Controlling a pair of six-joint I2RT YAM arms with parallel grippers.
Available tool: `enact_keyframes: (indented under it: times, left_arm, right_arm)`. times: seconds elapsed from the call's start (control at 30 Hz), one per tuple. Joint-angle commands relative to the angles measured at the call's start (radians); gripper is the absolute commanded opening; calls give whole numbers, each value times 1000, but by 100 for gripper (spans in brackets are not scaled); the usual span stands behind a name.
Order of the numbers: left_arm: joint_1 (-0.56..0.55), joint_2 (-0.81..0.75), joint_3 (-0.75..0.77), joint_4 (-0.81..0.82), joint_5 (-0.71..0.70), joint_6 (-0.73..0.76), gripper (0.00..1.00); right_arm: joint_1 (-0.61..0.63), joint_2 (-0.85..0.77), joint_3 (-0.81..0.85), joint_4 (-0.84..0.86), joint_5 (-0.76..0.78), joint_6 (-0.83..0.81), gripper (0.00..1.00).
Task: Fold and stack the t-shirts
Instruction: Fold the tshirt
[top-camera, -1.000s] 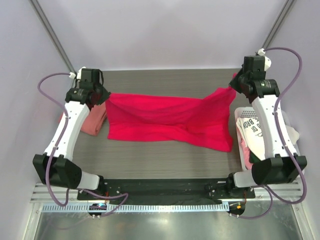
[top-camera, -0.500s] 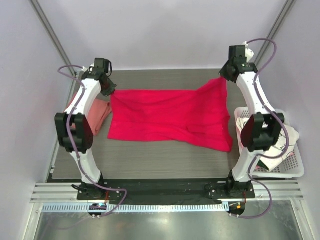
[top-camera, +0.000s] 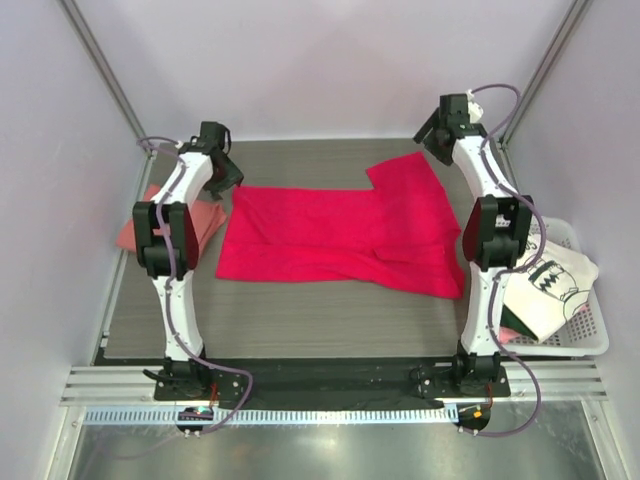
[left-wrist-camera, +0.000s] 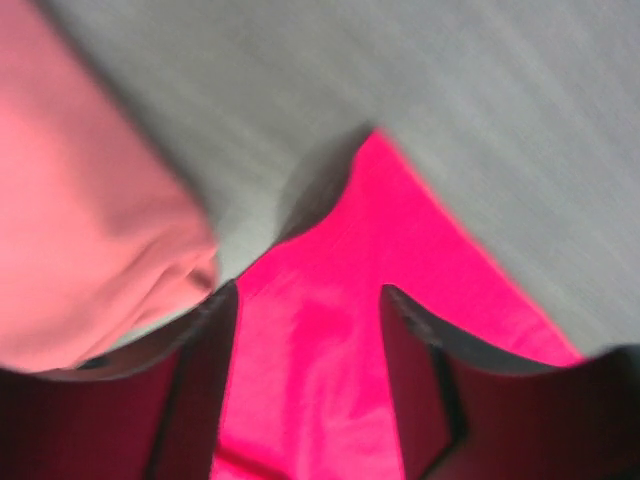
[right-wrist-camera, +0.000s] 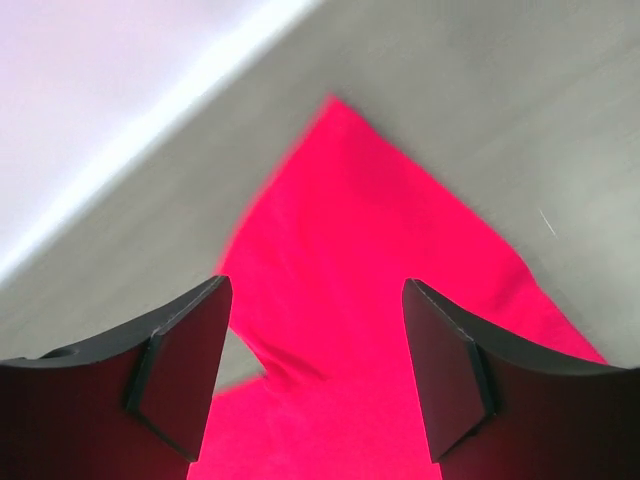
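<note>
On the table (top-camera: 300, 315), the crimson shirt (top-camera: 330, 235) lies flat, with a bare strip along the near edge. Left gripper (left-wrist-camera: 308, 300) and right gripper (right-wrist-camera: 315, 290) hover over its far corners, fingers apart, holding nothing. Three shirts: this one, pink shirt (top-camera: 128, 235) at the left edge, white shirt (top-camera: 545, 280) in the one basket (top-camera: 590, 345).

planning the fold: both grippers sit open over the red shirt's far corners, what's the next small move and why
Probably lower both grippers down, to grasp the far corners. The left gripper and right gripper stand open with nothing held, and the crimson shirt lies spread on the table, corners down, ready for a fold grasp.
</note>
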Motion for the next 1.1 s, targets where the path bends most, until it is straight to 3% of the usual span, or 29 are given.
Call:
enact_keyframes:
  times: [0.0,0.13,0.23,0.4,0.53,0.7,0.9,1.07]
  left_arm:
    - [-14,-197,-109,61,-15,-2,62]
    - [-42,-471,-402,135,-9,-11,78]
    - [-51,-603,-551,167,35,-37,82]
    - [-57,-878,-880,206,80,-82,76]
    - [-57,-1036,-1067,207,75,-120,67]
    - [-58,-1220,-1312,267,51,-209,64]
    - [-57,-1230,-1444,362,-2,-296,62]
    - [-57,-1136,-1486,465,-40,-346,60]
  right_arm:
    - [22,-250,-211,84,14,1,74]
    - [60,-535,-623,174,60,26,71]
    - [95,-755,-854,180,96,78,69]
    - [172,-1098,-1164,185,186,139,66]
    - [181,-1271,-1359,126,191,172,61]
    - [186,-1447,-1520,71,173,259,58]
    - [191,-1562,-1629,17,162,339,60]
    - [194,-1610,-1700,23,179,372,60]
